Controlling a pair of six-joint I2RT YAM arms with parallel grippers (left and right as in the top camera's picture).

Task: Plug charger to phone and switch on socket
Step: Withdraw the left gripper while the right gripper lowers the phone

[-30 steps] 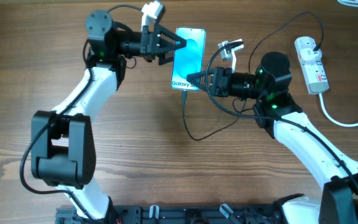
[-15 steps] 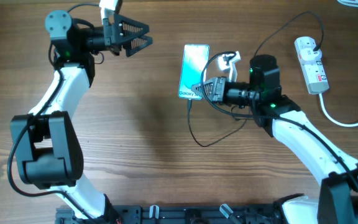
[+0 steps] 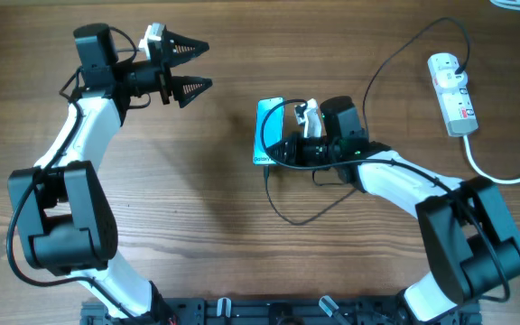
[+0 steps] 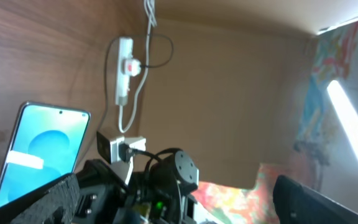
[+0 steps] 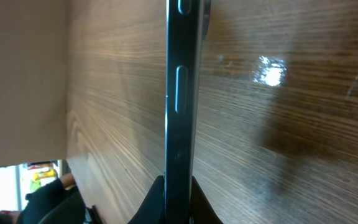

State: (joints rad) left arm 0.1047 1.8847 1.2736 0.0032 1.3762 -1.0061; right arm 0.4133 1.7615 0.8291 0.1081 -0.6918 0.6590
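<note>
The phone (image 3: 268, 129) is held tilted in the air just above the table's middle, its teal screen facing left, with my right gripper (image 3: 284, 150) shut on its lower part. In the right wrist view the phone (image 5: 179, 93) shows edge-on, and the two fingertips (image 5: 156, 200) pinch it from both sides. The charger (image 3: 289, 212), a thin black cable, loops from the phone's near end under the right arm and on to the socket (image 3: 450, 94) at the far right. My left gripper (image 3: 190, 66) hangs open and empty well to the left. From there it sees the phone (image 4: 41, 151) and socket (image 4: 124, 70).
The socket's thick white cord (image 3: 506, 178) curves off the right edge of the wooden table (image 3: 197, 226). My right arm (image 3: 395, 185) lies across the table's middle right. More white cable (image 3: 517, 5) shows at the far right corner.
My left arm drew back to the left, away from the phone's far end, its jaws still open. My right gripper tilted the phone, lowered it toward the table and shifted it slightly nearer.
</note>
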